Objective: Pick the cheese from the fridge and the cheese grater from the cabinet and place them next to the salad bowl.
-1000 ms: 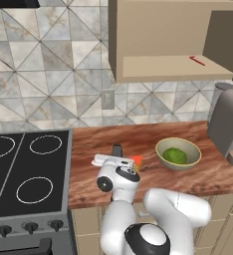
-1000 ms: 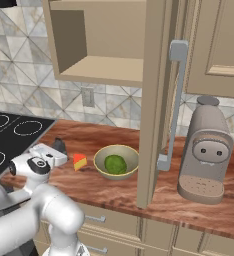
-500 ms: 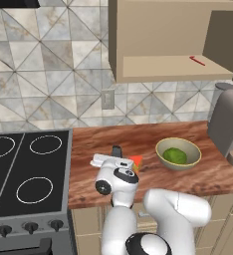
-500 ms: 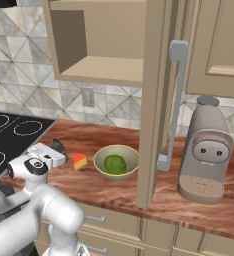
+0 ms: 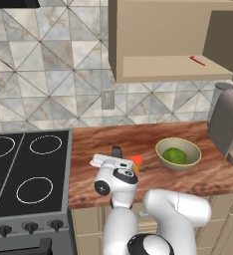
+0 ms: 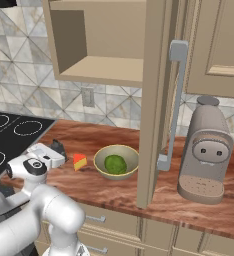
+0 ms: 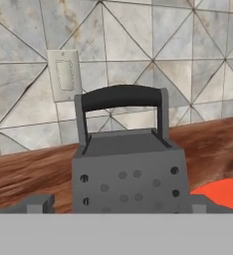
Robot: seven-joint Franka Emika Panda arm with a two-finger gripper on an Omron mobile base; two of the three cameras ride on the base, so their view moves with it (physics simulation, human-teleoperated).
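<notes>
Holding green salad, the salad bowl [image 5: 178,153] sits beside the cheese [image 6: 79,161]; the hand's [image 7: 113,209] grip unclear.

The cheese grater [image 7: 130,172] is standing upright at picture centre, very close to the lens, its perforated dark grey face turned this way. Its black top handle [image 7: 121,95] is arching over the body on two grey posts. The claw's [image 7: 116,204] two grey fingertips are sitting at 8 and 4 o'clock of the grater, low on its flanks; contact cannot be confirmed. The cheese [image 7: 223,193] is showing as a red-orange patch at 4 o'clock, just beside the grater. The wooden table [image 7: 29,174] is running behind. The tiled wall [image 7: 153,45] is carrying a white outlet plate [image 7: 64,74] at 11 o'clock.
</notes>
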